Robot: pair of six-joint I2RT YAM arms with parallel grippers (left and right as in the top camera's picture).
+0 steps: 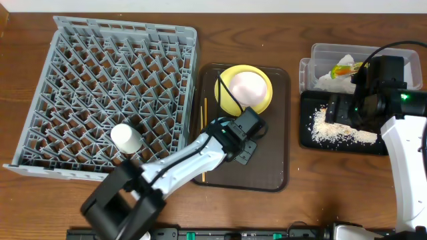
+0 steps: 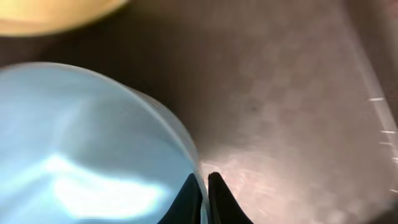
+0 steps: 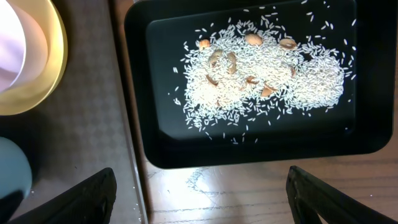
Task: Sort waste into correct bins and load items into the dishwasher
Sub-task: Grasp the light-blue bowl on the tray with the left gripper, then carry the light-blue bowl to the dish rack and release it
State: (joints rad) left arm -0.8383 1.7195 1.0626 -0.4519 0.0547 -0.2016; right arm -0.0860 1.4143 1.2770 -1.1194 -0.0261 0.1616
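My left gripper (image 2: 205,180) is shut on the rim of the light blue bowl (image 2: 81,149), low over the brown serving tray (image 2: 280,93). In the overhead view this gripper (image 1: 245,150) covers the bowl. The white bowl (image 1: 247,87) sits on the yellow plate (image 1: 230,100). The chopsticks (image 1: 204,113) lie along the tray's left edge. My right gripper (image 3: 199,199) is open and empty over the black tray (image 3: 140,93), which holds the rice scraps (image 3: 261,74). The clear tub (image 1: 320,50) holds the wrapper (image 1: 343,69) and the tissue (image 1: 330,81).
The grey dish rack (image 1: 113,93) fills the left side, with a small white cup (image 1: 125,138) at its front edge. The brown serving tray (image 1: 273,167) lies in the middle. The right wrist view also shows the plate (image 3: 53,62) and the blue bowl (image 3: 12,171) at its left.
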